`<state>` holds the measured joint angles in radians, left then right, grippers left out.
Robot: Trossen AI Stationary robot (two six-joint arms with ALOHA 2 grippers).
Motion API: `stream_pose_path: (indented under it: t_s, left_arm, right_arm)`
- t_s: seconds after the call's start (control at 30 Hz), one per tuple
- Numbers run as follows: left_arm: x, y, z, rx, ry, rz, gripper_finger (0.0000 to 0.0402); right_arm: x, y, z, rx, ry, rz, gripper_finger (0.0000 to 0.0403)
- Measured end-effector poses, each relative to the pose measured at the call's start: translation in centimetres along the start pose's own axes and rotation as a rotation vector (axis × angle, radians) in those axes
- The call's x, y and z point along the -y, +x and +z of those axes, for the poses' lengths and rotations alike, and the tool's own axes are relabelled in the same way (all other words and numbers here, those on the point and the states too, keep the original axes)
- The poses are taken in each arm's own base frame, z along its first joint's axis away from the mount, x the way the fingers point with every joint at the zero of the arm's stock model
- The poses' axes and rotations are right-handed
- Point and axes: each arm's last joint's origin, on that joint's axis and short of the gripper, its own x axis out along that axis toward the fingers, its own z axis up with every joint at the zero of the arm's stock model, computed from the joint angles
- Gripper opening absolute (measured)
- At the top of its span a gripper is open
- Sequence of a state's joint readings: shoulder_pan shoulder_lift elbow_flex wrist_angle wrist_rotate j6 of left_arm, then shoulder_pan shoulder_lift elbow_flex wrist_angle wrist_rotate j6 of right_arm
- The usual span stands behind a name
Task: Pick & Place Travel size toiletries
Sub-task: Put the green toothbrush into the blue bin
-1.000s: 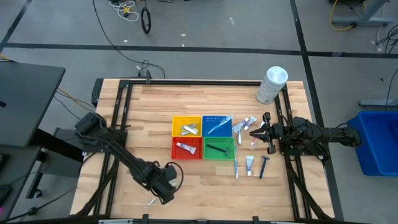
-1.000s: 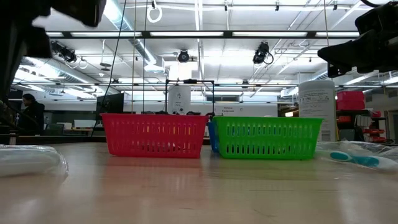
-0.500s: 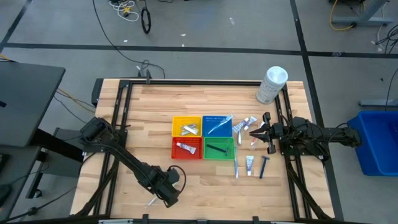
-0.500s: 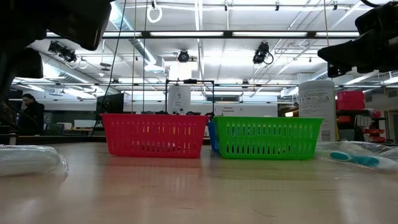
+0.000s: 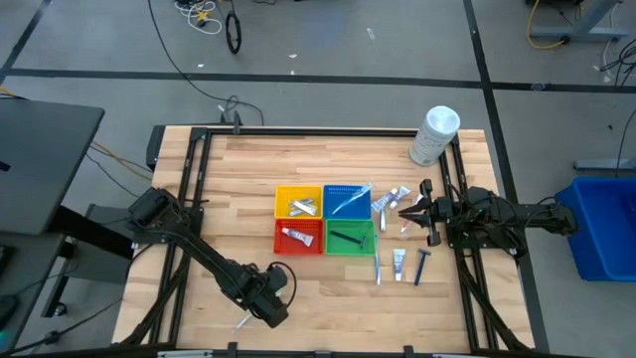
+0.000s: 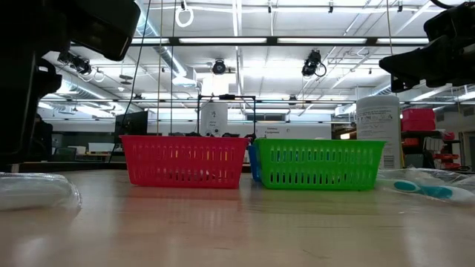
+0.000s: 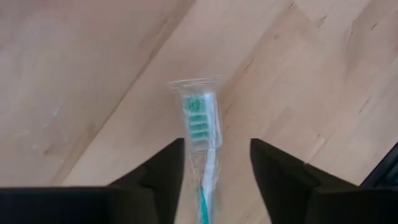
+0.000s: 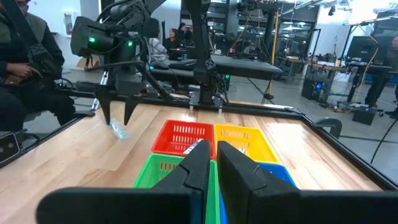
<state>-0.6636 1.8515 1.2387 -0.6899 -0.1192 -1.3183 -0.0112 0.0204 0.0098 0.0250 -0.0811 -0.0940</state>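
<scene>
Lying flat on the table [image 5: 238, 179] near its front edge, left of centre, a wrapped toothbrush [image 7: 200, 130] with a green-bristled head sits between the two spread fingers [image 7: 161, 168] of the left gripper [image 5: 260, 298], which straddles it with its jaws wide; half a second ago that gripper was still closed. Four small baskets stand together at the table's middle: the yellow basket [image 5: 298, 200] holds silvery packets, the blue basket [image 5: 346, 199] holds a pale wrapped toothbrush, the red basket [image 5: 297, 236] holds a small white tube, and the green basket [image 5: 351, 238] holds a dark razor. Right of the baskets more toiletries lie loose: small tubes [image 5: 397, 196], another tube [image 5: 398, 262], a toothbrush [image 5: 378, 267] and a razor [image 5: 421, 267]. The right gripper [image 5: 403, 211] hovers over them near the right edge, its fingers nearly together and holding nothing, unchanged from before. A large white container [image 5: 434, 134] stands at the back right corner.
</scene>
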Motion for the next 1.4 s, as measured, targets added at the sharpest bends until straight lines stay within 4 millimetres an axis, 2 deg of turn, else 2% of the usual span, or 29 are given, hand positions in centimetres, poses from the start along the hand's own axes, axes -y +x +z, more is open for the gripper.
stream_pose_path:
  t_s: [0.13, 0.27, 0.47, 0.83, 1.4]
  left_arm:
    - [0.0, 0.0, 0.1, -0.001, 0.019, 0.000, 0.0242]
    - [0.0, 0.0, 0.1, 0.001, 0.020, 0.001, 0.0260]
    - [-0.1, 0.0, 0.2, 0.030, 0.034, 0.009, 0.0252]
    - [-0.5, 2.3, 0.4, 0.000, 0.046, 0.091, 0.0243]
    - [-0.9, 2.6, 0.3, 0.003, 0.036, 0.099, 0.0242]
  right_arm:
    - [0.0, 0.0, 0.0, 0.000, 0.000, 0.000, 0.0040]
    - [0.0, 0.0, 0.0, 0.000, 0.000, 0.000, 0.0041]
    - [0.0, 0.0, 0.0, 0.000, 0.000, 0.000, 0.0040]
    - [0.0, 0.0, 0.0, 0.002, 0.000, 0.001, 0.0041]
    - [0.0, 0.0, 0.0, 0.000, 0.000, 0.001, 0.0040]
